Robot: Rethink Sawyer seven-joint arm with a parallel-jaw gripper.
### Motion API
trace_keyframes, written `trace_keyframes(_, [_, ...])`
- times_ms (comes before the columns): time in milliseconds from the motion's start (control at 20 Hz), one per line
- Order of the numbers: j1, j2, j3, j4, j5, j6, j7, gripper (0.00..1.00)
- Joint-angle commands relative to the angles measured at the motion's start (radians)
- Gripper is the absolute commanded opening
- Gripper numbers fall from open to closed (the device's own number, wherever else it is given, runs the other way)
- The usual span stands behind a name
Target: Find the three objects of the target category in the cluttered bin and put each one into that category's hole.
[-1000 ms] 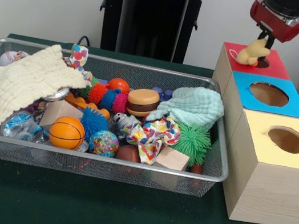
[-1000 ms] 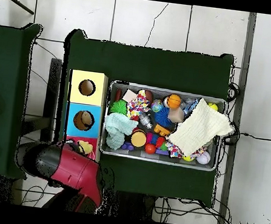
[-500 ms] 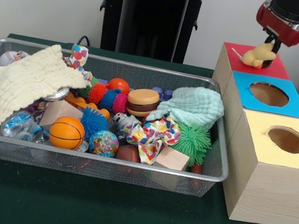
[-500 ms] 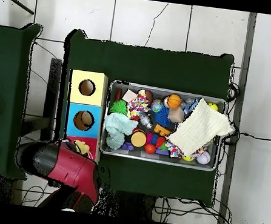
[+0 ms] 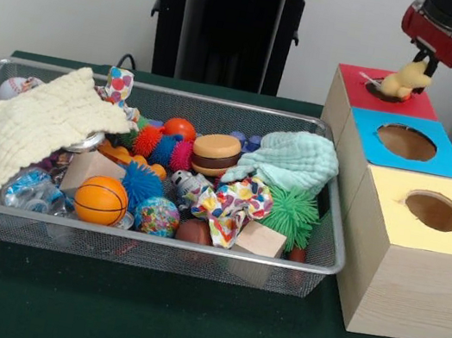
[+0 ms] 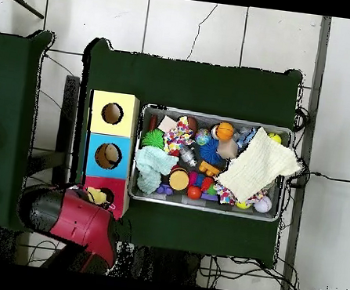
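Over the dark hole in the red-topped wooden box (image 5: 384, 92), a pale yellow soft toy duck (image 5: 407, 78) hangs tilted, its long axis slanting up toward the red-and-black gripper (image 5: 421, 62), whose fingers are closed on its upper end. The toy's lower end reaches the hole's rim. The blue-topped box (image 5: 406, 141) and yellow-topped box (image 5: 434, 210) adjoin; their holes lie uncovered. The wire mesh bin (image 5: 134, 240) stands beside them, crowded, a cream cloth (image 5: 28, 125) hiding one end.

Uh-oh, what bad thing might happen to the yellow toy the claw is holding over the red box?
The yellow toy hangs from the claw at the hole's edge on the red box, not centred. If let go now, it might catch on the rim and sit on top. It could also tumble off the box's far side onto the table.
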Motion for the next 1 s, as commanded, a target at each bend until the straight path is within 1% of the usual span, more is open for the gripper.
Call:
trace_keyframes(50, [0.024,0.01,0.028,0.031,0.008,0.14,0.331,0.0])
trace_keyframes(200, [0.027,0.023,0.015,0.03,0.0,0.136,0.319,0.0])
trace_keyframes(400, [0.005,0.04,0.02,0.045,-0.002,0.102,0.282,0.0])
trace_keyframes(450, [0.004,0.054,0.027,0.04,0.001,0.085,0.28,0.0])
trace_keyframes(700, [-0.001,0.06,0.03,0.029,0.002,0.076,0.272,0.0])
trace_keyframes(850, [-0.007,0.073,0.013,0.013,-0.018,0.065,0.251,0.0])
trace_keyframes(1000, [0.001,0.08,-0.004,0.0,-0.032,0.064,0.249,0.0])
